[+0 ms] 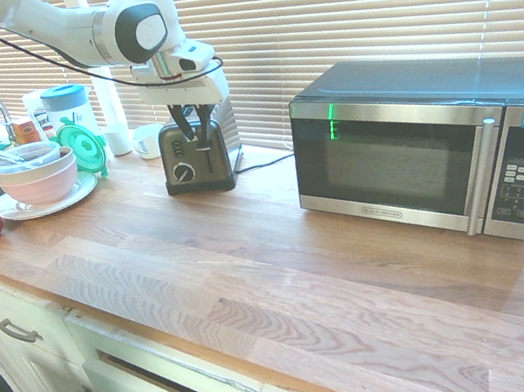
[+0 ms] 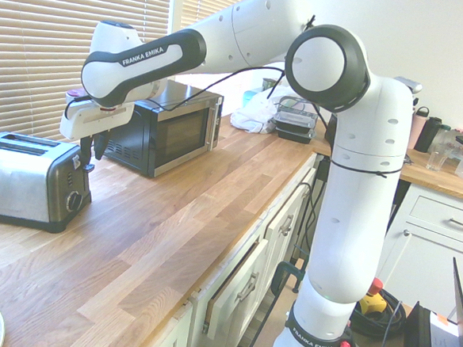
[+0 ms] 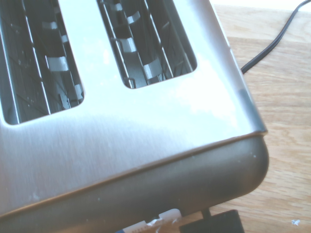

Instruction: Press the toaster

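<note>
Three cameras, all placed around the toaster (image 1: 196,154).

I get one wide view facing its dial end from across the counter, window blinds behind; my second looks along the counter from the toaster's far side, showing arm and microwave (image 2: 167,125); my wrist camera hangs close above its slots.

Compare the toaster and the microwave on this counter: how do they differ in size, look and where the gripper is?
The toaster is small and boxy with two open slots on top; the microwave is far larger, with a glass door and a keypad. The toaster carries a round dial; the microwave shows a green light. The gripper hangs at the toaster's front, well away from the microwave. Both are steel and black, on the wooden counter.
</note>
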You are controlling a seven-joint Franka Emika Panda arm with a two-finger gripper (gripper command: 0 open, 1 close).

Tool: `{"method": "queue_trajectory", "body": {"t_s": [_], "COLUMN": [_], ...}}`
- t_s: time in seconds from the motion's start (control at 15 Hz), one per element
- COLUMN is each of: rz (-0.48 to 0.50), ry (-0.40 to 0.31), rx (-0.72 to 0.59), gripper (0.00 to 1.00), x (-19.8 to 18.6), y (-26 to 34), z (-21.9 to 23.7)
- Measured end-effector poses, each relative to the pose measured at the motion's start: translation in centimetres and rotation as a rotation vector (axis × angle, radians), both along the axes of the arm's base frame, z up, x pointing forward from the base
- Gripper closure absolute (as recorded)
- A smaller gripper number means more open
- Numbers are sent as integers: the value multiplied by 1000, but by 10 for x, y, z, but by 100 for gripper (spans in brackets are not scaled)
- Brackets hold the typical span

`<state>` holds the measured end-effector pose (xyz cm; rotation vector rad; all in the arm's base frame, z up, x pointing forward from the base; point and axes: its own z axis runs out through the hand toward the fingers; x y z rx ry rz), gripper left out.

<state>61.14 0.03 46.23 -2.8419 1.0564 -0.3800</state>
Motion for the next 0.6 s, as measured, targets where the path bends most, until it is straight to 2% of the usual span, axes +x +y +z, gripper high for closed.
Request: {"method": "queue_trajectory", "body": {"t_s": [0.6], "rz": [35], "ry": [11], "rx": [-8], "gripper": [100], "x": [13], "y": [14], "z": [-4]}}
